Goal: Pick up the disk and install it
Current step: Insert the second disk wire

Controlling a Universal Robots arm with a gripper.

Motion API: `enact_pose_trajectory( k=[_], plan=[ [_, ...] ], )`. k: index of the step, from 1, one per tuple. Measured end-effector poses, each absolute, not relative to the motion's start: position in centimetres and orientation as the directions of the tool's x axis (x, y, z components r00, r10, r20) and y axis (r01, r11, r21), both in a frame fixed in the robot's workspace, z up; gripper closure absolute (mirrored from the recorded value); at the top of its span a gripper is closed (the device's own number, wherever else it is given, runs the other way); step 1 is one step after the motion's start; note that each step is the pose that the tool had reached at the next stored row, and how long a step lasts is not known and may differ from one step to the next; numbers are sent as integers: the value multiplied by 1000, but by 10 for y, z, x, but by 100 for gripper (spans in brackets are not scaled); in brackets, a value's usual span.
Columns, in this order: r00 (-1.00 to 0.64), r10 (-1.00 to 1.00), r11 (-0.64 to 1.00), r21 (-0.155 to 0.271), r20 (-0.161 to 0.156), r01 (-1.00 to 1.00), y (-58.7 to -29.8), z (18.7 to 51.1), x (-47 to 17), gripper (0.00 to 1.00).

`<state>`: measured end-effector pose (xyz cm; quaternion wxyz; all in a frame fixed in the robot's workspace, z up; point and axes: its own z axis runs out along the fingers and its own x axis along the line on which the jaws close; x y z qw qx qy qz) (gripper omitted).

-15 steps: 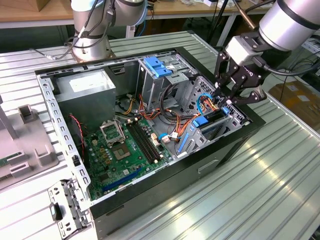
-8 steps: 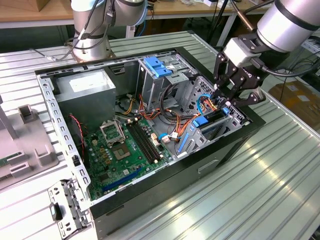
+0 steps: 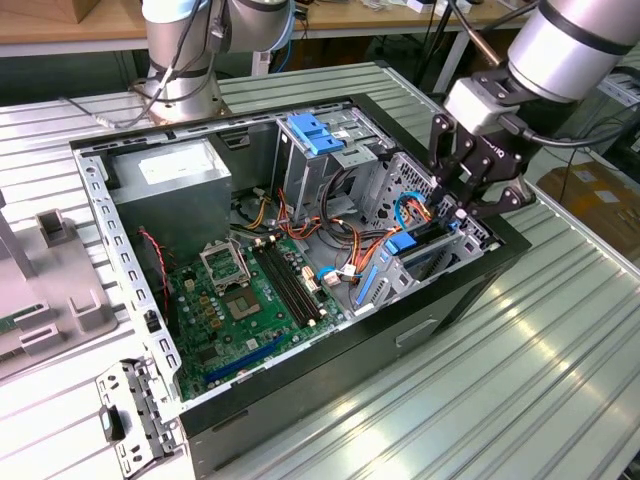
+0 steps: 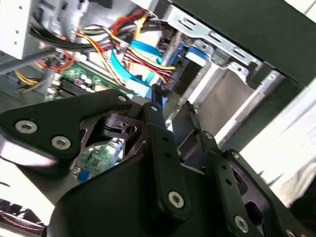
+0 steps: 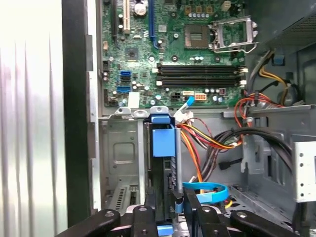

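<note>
Exterior view: hand (image 3: 470, 200) over disk (image 3: 425, 240), seated edge-up in bay.

Desk (image 3: 560, 330): ribbed sheet metal, pale grey, with a soft sheen. Computer case (image 3: 330, 375): black outer shell, matt; inner frame of bare silver metal, dull and perforated. Power supply (image 3: 175, 190): grey metal box, matt, with a white paper sticker. Motherboard (image 3: 240, 300): green circuit board, slightly glossy. Disk (image 5: 164, 148): dark body on edge in the bay, with a smooth blue plastic rail. Gripper (image 3: 478, 190): black matt linkages, with bright metal screw heads in both wrist views. Cables (image 5: 202, 136): glossy plastic insulation, orange, red, yellow and black.
</note>
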<state>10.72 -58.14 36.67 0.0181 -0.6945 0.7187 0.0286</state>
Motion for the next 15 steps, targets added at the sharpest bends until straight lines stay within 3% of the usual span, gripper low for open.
enact_pose_trajectory(
  k=[3, 13, 15],
  plan=[
    [-31, -998, 30, 16, -50, -999, -581, 365, 107, 64],
    [-29, -998, 28, 16, -50, -999, -581, 358, 107, 64],
    [-29, -998, 28, 16, -50, -999, -581, 357, 107, 72]
  ],
)
